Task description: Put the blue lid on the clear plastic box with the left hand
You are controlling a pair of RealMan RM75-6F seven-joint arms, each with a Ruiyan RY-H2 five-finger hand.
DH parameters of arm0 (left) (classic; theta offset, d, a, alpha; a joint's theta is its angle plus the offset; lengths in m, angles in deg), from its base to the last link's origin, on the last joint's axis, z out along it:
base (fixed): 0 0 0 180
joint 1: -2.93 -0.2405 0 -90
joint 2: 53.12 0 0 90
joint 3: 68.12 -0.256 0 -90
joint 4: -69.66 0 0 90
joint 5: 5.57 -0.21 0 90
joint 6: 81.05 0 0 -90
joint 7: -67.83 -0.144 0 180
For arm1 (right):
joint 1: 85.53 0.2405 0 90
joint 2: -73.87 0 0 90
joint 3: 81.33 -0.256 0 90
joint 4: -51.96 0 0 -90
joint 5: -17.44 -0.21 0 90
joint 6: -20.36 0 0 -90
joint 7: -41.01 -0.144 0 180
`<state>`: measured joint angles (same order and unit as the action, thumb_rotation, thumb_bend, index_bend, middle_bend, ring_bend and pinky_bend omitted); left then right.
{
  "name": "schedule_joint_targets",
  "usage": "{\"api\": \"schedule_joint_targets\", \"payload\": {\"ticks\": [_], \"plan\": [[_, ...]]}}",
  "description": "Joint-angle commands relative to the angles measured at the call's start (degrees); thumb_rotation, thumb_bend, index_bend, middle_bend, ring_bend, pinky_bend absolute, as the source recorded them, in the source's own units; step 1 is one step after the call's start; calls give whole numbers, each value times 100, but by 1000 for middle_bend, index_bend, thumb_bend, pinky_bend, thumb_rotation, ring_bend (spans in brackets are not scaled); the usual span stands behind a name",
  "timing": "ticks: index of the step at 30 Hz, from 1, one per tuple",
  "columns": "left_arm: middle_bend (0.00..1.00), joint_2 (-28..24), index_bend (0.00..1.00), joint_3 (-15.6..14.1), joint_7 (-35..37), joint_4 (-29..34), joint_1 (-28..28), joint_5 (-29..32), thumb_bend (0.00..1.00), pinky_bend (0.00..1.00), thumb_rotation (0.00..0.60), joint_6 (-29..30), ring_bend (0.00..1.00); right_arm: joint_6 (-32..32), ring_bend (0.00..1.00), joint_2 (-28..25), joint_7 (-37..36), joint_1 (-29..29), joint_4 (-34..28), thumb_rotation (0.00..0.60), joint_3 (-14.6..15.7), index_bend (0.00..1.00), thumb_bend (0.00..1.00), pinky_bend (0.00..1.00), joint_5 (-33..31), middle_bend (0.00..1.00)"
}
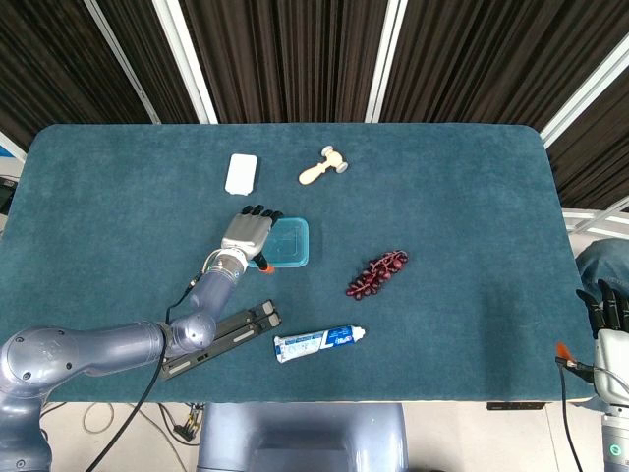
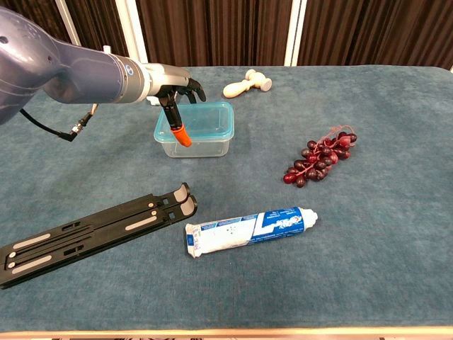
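Blue lid (image 2: pixel 199 117) flat atop clear plastic box (image 2: pixel 195 144), mid-table.
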<state>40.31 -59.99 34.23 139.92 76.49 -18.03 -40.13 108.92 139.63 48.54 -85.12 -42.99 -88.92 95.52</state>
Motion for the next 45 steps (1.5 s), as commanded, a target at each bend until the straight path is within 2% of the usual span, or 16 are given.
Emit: {"api": "schedule_joint_targets", "payload": {"ticks": [1,16,45], "plan": [[326,4,135,-5,-9,1,-8,-29,261,45,600,11,0,-1,21,2,-1,-1,0,600,0,166,292,0,-4,40],[264,5,121,-35,-123,20,-18,-100,217,38,600,76,0,-5,21,-3,-1,-2,1,600,2,166,291,0,-1,40],[165,-40,90,-52,-307,84,16,-60,214,37,600,94,0,-12,21,-9,5,-5,-13,600,1,166,291,0,-16,40]]}}
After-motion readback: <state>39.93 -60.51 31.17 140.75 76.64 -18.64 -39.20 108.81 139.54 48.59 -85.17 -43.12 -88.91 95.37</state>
